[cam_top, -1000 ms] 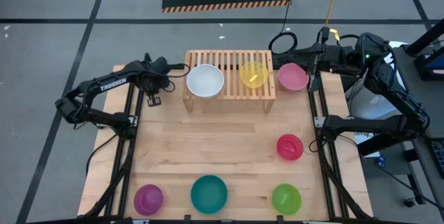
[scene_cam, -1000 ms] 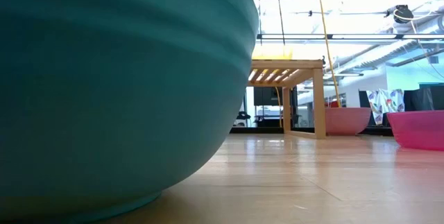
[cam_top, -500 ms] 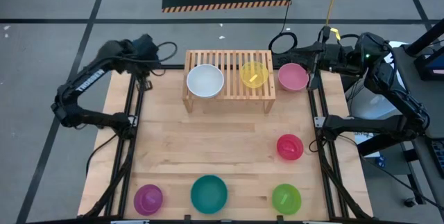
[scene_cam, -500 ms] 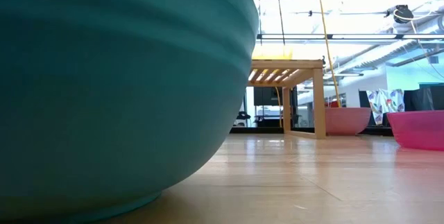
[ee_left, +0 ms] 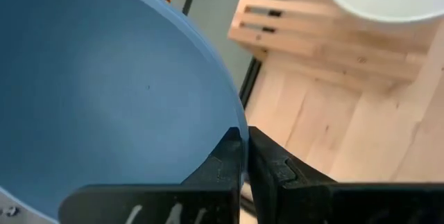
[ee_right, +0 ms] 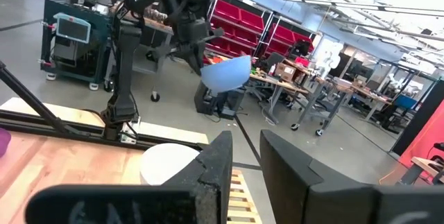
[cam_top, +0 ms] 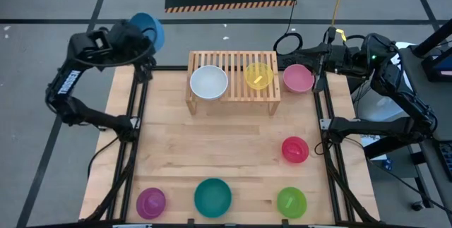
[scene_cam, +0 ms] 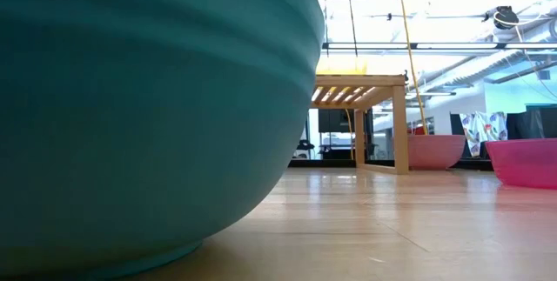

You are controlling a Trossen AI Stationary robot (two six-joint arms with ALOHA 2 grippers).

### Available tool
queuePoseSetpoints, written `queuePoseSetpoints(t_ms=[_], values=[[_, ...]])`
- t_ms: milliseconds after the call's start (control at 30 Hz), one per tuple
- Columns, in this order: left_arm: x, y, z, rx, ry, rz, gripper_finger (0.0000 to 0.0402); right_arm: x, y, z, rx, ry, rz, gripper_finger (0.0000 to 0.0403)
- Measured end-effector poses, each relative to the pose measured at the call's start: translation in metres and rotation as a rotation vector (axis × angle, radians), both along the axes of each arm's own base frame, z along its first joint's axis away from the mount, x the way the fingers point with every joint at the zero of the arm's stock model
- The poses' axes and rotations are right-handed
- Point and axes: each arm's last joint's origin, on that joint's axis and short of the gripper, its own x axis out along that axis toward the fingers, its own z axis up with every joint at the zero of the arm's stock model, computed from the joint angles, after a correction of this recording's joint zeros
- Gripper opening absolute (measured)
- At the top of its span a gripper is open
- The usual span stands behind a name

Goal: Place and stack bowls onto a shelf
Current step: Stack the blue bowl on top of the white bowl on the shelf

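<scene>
Blue bowl (cam_top: 148, 30) pinched by left hand (ee_left: 244, 156); no lettering legible.

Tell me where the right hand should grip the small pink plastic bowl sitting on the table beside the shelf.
Probably on its thin rim, coming straight down from above. The small pink plastic bowl sits upright, mouth open, close beside the low light-wood slatted shelf, so pinch the rim on the side away from the shelf, one finger inside and one outside. The right hand is still high above it.

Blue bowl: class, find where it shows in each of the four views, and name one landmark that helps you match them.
High view: blue bowl, upper left, beyond the table's edge.
Low view: not in it.
Left wrist view: fills the picture's left.
Right wrist view: centre, aloft.
Shared landmark: the white bowl on the shelf.
</scene>
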Motion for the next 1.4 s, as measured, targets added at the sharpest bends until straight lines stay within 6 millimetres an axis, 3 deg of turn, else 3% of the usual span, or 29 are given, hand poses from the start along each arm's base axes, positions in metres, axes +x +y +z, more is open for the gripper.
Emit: queuePoseSetpoints(t_ms=[267, 500, 700, 967, 1167, 1400], values=[[0.048, 0.003, -0.011, -0.062, 0.066, -0.152, 0.001, 0.0, 0.0, -0.001, 0.008, 0.012, 0.0, 0.0067], [0.073, -0.009, -0.018, -0.073, 0.119, -0.286, 0.001, 0.0, 0.0, -0.005, 0.027, 0.046, 0.0, 0.0067], [0.081, -0.024, -0.019, -0.1, 0.112, -0.377, 0.001, 0.0, 0.0, -0.005, 0.028, 0.046, 0.0, 0.0067], [0.098, -0.041, 0.003, -0.091, 0.004, -0.461, 0.001, 0.0, 0.0, -0.005, 0.028, 0.049, 0.0, 0.0067], [0.121, -0.042, 0.004, -0.07, 0.019, -0.524, 0.001, 0.0, 0.0, -0.006, 0.033, 0.057, 0.0, 0.0067], [0.124, -0.033, 0.002, -0.167, -0.028, -0.526, 0.001, 0.0, 0.0, -0.008, 0.043, 0.075, 0.0, 0.0067]])
